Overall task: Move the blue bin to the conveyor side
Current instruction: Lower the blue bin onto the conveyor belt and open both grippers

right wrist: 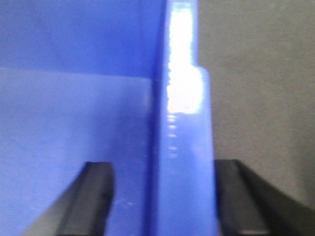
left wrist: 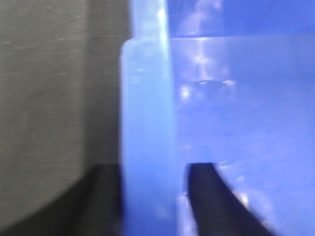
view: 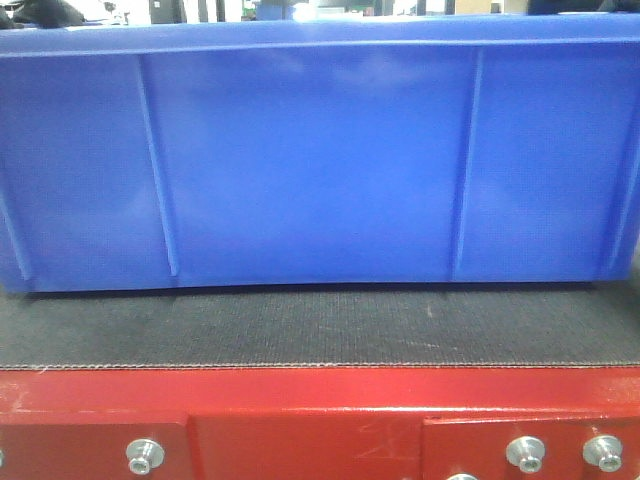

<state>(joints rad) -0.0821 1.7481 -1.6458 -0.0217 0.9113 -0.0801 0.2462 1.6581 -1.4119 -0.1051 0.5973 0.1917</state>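
The left gripper [left wrist: 152, 206] is straddling the end wall of the blue bin [view: 310, 160], its two dark fingers [left wrist: 216, 206] showing at the bottom of the left wrist view, one on either side of the pale, glare-washed rim that is running up the middle of the frame; the fingers are lying against or just beside the wall, but the blur is hiding whether they are truly pressing it. The right gripper [right wrist: 165, 201] is sitting in the same manner at the bottom of the right wrist view, one black finger [right wrist: 88, 201] inside the bin at lower left and the other outside at lower right, the bright rim between them; the grip looks close, though firm contact cannot be told. No writing, label or brand is showing on any surface. In the front view the bin is filling nearly the whole upper frame, hanging just above the dark woven belt of the conveyor [view: 320, 325], with the red frame and silver bolts [view: 525, 452] running along the bottom edge.
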